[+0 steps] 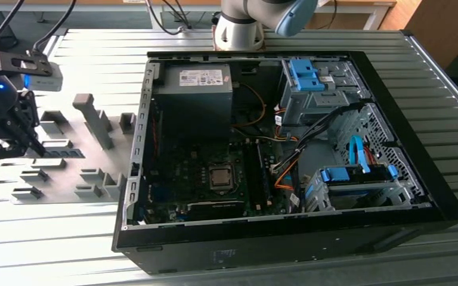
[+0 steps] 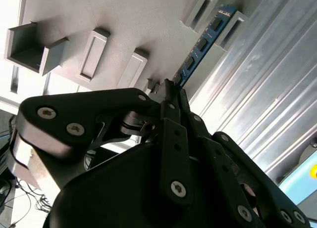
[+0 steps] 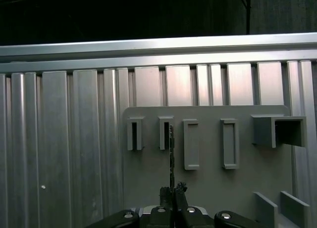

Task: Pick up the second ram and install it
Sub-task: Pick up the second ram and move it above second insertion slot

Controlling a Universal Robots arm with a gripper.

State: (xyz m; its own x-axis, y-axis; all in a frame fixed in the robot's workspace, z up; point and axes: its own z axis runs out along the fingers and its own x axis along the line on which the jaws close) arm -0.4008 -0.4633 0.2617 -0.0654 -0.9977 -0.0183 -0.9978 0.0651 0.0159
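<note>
Slats of ribbed metal form the tabletop (image 1: 54, 238), which carries an open black computer case (image 1: 277, 253) lying on its side. Inside the case, the motherboard (image 1: 189, 173) faces up, with a grey power supply (image 1: 193, 89) beside it and blue drive-bay clips (image 1: 305, 74) toward the exterior view's right. The arm's base (image 1: 241, 27) stands behind the case.

At the exterior view's left, well apart from the motherboard, the end effector (image 1: 30, 149) hangs over a grey holder plate (image 1: 70, 176) studded with slotted blocks (image 1: 93, 119). Its fingers are pressed together on one end of the second ram (image 1: 62, 153).

In the second wrist view the end effector (image 2: 168, 87) pinches the blue-green stick, and the second ram (image 2: 203, 42) runs away from it, its row of black chips showing, between two of the grey blocks.

In the first wrist view the second ram (image 3: 171, 154) appears edge-on as a thin dark line reaching from the end effector (image 3: 173, 191) toward a slot on the holder plate (image 3: 208, 188). Whether the stick touches the plate cannot be told.
</note>
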